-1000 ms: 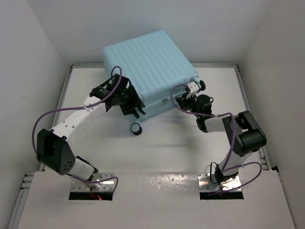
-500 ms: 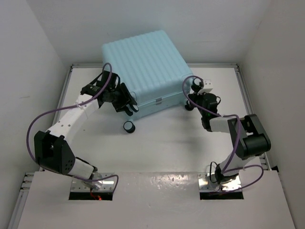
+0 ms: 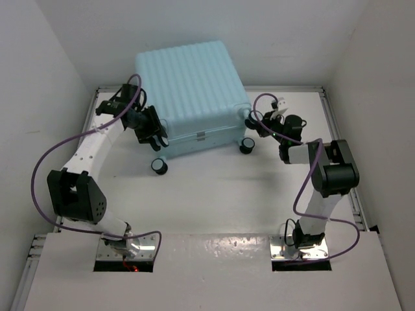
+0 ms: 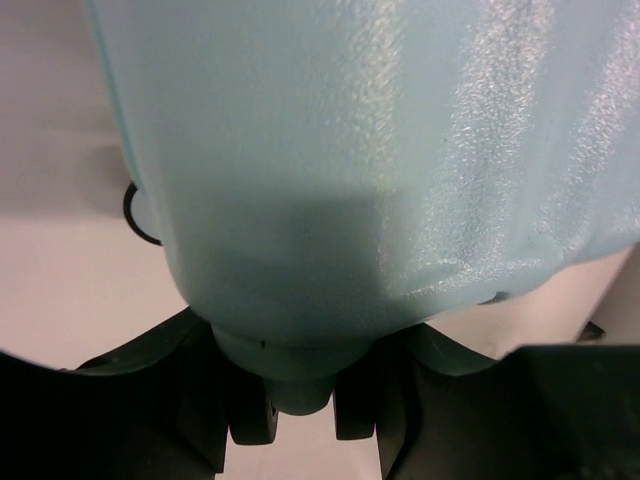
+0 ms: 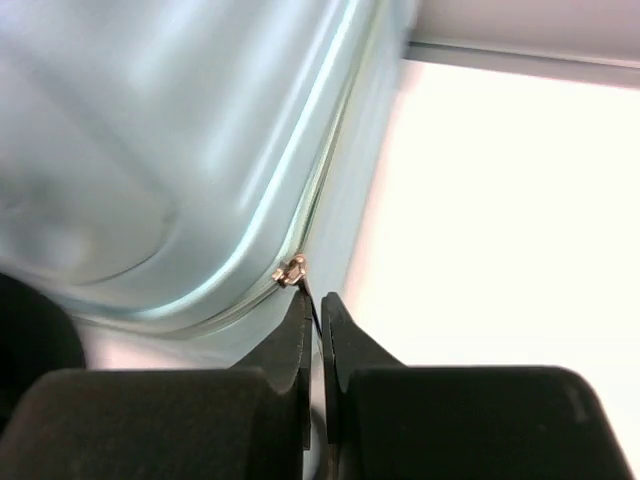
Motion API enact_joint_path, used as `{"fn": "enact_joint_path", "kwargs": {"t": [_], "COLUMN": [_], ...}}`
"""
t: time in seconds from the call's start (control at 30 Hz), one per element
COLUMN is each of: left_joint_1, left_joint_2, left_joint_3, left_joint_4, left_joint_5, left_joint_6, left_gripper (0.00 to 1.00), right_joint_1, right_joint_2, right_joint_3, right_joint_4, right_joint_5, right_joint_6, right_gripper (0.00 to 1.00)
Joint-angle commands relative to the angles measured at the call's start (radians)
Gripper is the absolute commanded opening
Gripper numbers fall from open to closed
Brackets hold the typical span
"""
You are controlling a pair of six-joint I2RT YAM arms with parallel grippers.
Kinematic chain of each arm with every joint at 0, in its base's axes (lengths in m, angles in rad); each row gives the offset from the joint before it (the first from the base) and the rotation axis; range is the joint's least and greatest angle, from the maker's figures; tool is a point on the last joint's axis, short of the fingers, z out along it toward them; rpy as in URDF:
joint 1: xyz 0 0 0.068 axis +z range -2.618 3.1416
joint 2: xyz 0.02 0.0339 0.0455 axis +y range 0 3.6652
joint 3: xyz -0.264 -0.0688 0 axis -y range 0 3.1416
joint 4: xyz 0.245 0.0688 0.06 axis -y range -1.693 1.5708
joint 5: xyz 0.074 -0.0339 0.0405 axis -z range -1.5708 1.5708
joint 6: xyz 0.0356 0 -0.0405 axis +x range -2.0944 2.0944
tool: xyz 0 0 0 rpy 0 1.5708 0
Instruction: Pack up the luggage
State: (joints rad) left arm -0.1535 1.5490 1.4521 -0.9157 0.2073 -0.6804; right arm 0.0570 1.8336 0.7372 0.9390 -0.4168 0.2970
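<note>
The luggage (image 3: 188, 91), a pale aqua ribbed hard-shell suitcase, lies closed at the back of the table on black wheels (image 3: 158, 166). My left gripper (image 3: 152, 133) is at its front left corner. In the left wrist view the fingers (image 4: 252, 415) clamp a rounded bump of the shell (image 4: 380, 150). My right gripper (image 3: 256, 123) is at the front right corner. In the right wrist view it (image 5: 316, 310) is shut on the thin black zipper pull hanging from the metal slider (image 5: 291, 270) on the seam of the luggage (image 5: 150, 150).
White walls close in the table on the left, back and right. A raised rail (image 3: 337, 129) runs along the right edge. A second wheel (image 3: 246, 146) sits near my right gripper. Purple cables loop off both arms.
The suitcase has swung to the left and squared up to the back wall. My left gripper moved left and back with its corner. My right gripper moved back along the right corner.
</note>
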Motion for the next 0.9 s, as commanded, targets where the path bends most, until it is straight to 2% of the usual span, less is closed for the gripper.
{"fn": "enact_joint_path", "kwargs": {"t": [0.0, 0.2, 0.43, 0.6, 0.87], "left_joint_1": [0.199, 0.258, 0.287, 0.296, 0.296], "left_joint_2": [0.118, 0.129, 0.172, 0.190, 0.264], "left_joint_3": [0.062, 0.071, 0.037, 0.016, 0.062], "left_joint_4": [0.308, 0.308, 0.328, 0.365, 0.411], "left_joint_5": [-0.477, -0.476, -0.447, -0.369, -0.275], "left_joint_6": [0.107, 0.165, 0.194, 0.185, 0.206], "left_gripper": [0.00, 0.00, 0.00, 0.00, 0.00], "right_joint_1": [-0.052, -0.039, 0.006, 0.030, 0.064], "right_joint_2": [0.045, 0.116, 0.306, 0.476, 0.719], "right_joint_3": [0.091, 0.186, 0.489, 0.668, 1.005], "right_joint_4": [0.033, 0.046, 0.043, 0.043, 0.005], "right_joint_5": [0.040, -0.005, 0.016, 0.064, 0.157], "right_joint_6": [-0.079, -0.137, -0.136, -0.124, -0.087], "right_gripper": [0.00, 0.00, 0.00, 0.00, 0.00]}}
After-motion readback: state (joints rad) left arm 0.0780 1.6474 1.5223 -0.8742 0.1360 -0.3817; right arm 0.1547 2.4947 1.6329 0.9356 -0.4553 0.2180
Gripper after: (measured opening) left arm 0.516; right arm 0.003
